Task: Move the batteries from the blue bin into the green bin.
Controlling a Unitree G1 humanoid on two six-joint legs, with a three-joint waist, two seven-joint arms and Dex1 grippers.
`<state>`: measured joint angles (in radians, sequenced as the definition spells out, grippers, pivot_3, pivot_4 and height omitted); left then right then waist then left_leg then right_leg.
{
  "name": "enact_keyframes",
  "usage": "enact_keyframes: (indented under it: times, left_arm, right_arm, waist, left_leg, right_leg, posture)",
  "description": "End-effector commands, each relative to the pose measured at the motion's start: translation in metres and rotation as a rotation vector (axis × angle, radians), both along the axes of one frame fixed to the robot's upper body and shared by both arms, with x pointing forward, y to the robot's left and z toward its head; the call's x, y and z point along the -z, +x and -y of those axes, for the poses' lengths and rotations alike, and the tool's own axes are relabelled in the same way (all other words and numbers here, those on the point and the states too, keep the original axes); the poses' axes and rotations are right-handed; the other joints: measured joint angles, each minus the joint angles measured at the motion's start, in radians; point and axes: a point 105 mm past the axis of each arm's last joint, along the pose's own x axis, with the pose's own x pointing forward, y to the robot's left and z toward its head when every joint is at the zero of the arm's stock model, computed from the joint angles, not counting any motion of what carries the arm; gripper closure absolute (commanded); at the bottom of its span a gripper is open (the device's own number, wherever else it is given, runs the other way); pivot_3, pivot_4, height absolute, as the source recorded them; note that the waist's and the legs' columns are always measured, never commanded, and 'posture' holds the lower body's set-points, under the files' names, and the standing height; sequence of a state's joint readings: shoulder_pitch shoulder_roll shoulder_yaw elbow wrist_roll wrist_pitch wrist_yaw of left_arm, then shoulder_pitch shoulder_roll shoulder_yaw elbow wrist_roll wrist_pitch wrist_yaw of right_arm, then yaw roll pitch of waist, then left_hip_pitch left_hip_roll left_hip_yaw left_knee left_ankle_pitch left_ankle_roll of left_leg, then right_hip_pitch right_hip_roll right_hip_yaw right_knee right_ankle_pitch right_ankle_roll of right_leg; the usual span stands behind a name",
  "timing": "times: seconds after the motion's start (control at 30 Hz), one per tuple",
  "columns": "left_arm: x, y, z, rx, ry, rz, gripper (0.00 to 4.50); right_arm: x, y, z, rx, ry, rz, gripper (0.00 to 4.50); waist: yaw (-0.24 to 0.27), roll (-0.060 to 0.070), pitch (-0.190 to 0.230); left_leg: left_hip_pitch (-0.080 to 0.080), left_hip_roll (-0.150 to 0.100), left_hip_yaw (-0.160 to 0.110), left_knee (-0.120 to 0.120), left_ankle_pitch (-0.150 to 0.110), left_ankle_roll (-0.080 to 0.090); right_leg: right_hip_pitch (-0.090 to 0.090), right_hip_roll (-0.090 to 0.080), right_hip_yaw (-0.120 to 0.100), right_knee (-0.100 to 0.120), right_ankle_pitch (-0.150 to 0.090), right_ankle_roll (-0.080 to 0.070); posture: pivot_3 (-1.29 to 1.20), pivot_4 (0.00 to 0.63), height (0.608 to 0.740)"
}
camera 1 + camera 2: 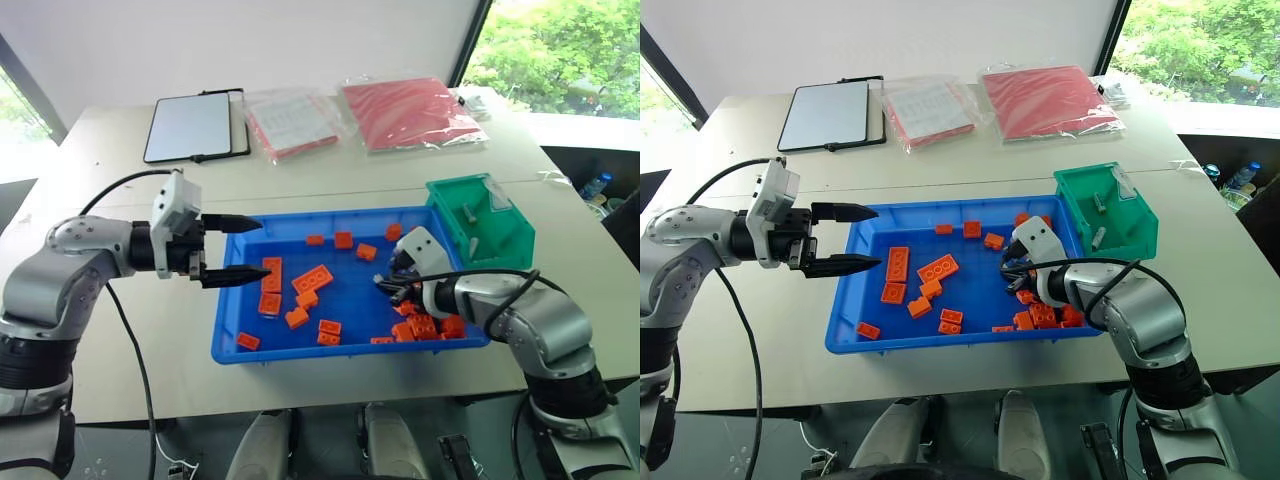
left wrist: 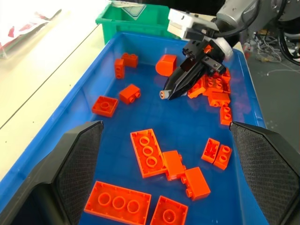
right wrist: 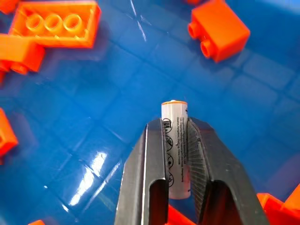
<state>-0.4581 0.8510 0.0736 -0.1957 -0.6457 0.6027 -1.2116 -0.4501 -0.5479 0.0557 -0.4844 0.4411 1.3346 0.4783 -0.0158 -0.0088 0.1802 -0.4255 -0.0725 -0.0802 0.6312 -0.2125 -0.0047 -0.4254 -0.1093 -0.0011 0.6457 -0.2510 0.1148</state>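
A white battery (image 3: 175,140) stands between the fingers of my right gripper (image 3: 174,123), which is shut on it low over the floor of the blue bin (image 1: 300,356), at its right side. The left wrist view shows that gripper (image 2: 165,95) as a closed black point with the battery's end at its tip. My left gripper (image 1: 264,248) hovers open and level over the bin's left edge, holding nothing. The green bin (image 1: 495,235) stands at the blue bin's far right corner, and two batteries (image 1: 467,213) lie inside it.
Several orange studded bricks (image 1: 312,279) are scattered across the blue bin, with a pile (image 1: 425,326) right beside my right gripper. At the back of the table lie a grey tablet (image 1: 190,127) and two plastic bags (image 1: 410,112).
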Motion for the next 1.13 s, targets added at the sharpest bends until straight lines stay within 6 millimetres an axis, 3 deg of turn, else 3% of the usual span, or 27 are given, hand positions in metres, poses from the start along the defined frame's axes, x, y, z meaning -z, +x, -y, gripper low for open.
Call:
enact_keyframes:
  times: [0.03,0.17,0.27,0.33,0.5,0.53,0.63,0.73,0.8,0.9,1.0,1.13]
  left_arm:
    - [-0.011,-0.003,0.000,0.003,-0.016,0.049,0.00]
    - [-0.009,0.000,0.000,0.000,-0.018,0.050,0.00]
    - [-0.007,0.002,0.003,0.007,-0.023,0.053,0.00]
    - [-0.007,0.002,0.004,0.012,-0.025,0.055,0.00]
    - [-0.007,0.003,0.006,0.020,-0.028,0.056,0.00]
    - [-0.007,0.003,0.005,0.020,-0.027,0.056,0.00]
    - [-0.007,0.002,0.001,0.007,-0.023,0.054,0.00]
    - [-0.009,0.000,-0.011,-0.034,-0.023,0.040,0.00]
    - [-0.012,-0.003,-0.022,-0.068,-0.028,0.020,0.00]
    - [-0.012,-0.009,-0.031,-0.084,-0.011,0.004,0.00]
    - [-0.012,-0.010,-0.036,-0.091,0.002,-0.006,0.00]
    - [-0.012,-0.013,-0.035,-0.074,0.016,-0.009,0.00]
  right_arm:
    - [-0.064,0.018,0.020,0.064,0.036,0.195,4.33]
    - [-0.094,0.039,0.082,0.243,-0.059,0.294,4.33]
    - [-0.089,0.045,0.107,0.292,-0.113,0.287,4.33]
    - [-0.085,0.047,0.112,0.303,-0.140,0.299,4.33]
    - [-0.085,0.051,0.116,0.303,-0.170,0.381,2.09]
    - [-0.089,0.050,0.114,0.292,-0.165,0.408,2.09]
    - [-0.107,0.030,0.100,0.158,-0.046,0.468,2.09]
    - [-0.106,-0.017,0.094,-0.051,0.008,0.443,2.09]
    - [-0.095,-0.050,0.108,-0.110,0.015,0.376,2.09]
    - [-0.082,-0.078,0.121,-0.151,-0.003,0.314,2.09]
    - [-0.071,-0.091,0.132,-0.166,-0.057,0.289,2.09]
    - [-0.070,-0.089,0.143,-0.126,-0.062,0.309,2.09]
  waist:
    - [0.001,0.000,0.000]
    - [0.017,-0.001,0.000]
    - [0.020,-0.002,0.000]
    - [0.017,-0.002,0.000]
    - [0.000,-0.002,0.001]
    - [0.000,-0.002,0.001]
    - [0.003,-0.001,0.001]
    - [0.013,-0.002,0.001]
    - [0.024,-0.002,0.001]
    - [0.026,-0.002,0.001]
    - [0.025,-0.001,0.001]
    - [0.024,-0.002,0.001]
  left_leg:
    - [0.000,0.000,0.000,0.000,0.000,0.000]
    - [0.000,-0.001,0.000,0.001,0.000,0.000]
    - [0.000,-0.001,0.000,0.000,0.000,0.000]
    - [0.000,0.000,0.001,0.000,0.000,0.000]
    - [0.000,0.000,0.001,0.000,0.000,0.000]
    - [0.000,0.000,0.001,0.000,0.000,0.000]
    - [0.000,0.000,0.001,0.000,0.000,0.000]
    - [-0.001,0.000,0.000,0.000,0.000,0.000]
    - [-0.001,0.000,-0.001,0.000,-0.001,0.002]
    - [0.001,0.000,0.000,0.000,-0.002,0.004]
    - [0.007,0.002,0.000,0.000,-0.002,0.004]
    - [0.015,0.004,0.002,-0.001,-0.005,0.001]
  right_leg:
    - [0.000,0.000,0.000,0.000,0.000,0.000]
    - [0.001,0.000,-0.001,-0.001,0.000,0.000]
    - [0.002,-0.001,-0.001,-0.003,0.000,0.000]
    - [0.002,-0.001,-0.001,-0.003,0.000,0.000]
    - [0.001,-0.001,0.000,-0.001,0.000,0.000]
    - [0.001,-0.001,0.000,-0.001,0.000,0.000]
    - [0.001,-0.001,0.000,-0.001,0.000,0.000]
    - [0.001,-0.001,-0.001,-0.001,0.000,0.000]
    - [0.003,0.000,-0.001,-0.004,-0.001,0.001]
    - [0.006,0.001,-0.002,-0.007,0.000,0.001]
    - [0.015,0.001,-0.001,-0.014,-0.001,-0.001]
    - [0.023,-0.003,-0.001,-0.017,-0.003,-0.003]
  posture:
    - [0.00,0.150,0.734]
    - [0.00,0.150,0.734]
    - [0.00,0.150,0.734]
    - [0.00,0.150,0.734]
    - [0.00,0.150,0.734]
    - [0.00,0.150,0.734]
    - [0.00,0.150,0.734]
    - [0.00,0.150,0.734]
    - [0.00,0.150,0.734]
    - [0.00,0.150,0.734]
    - [0.00,0.150,0.734]
    - [0.00,0.150,0.734]
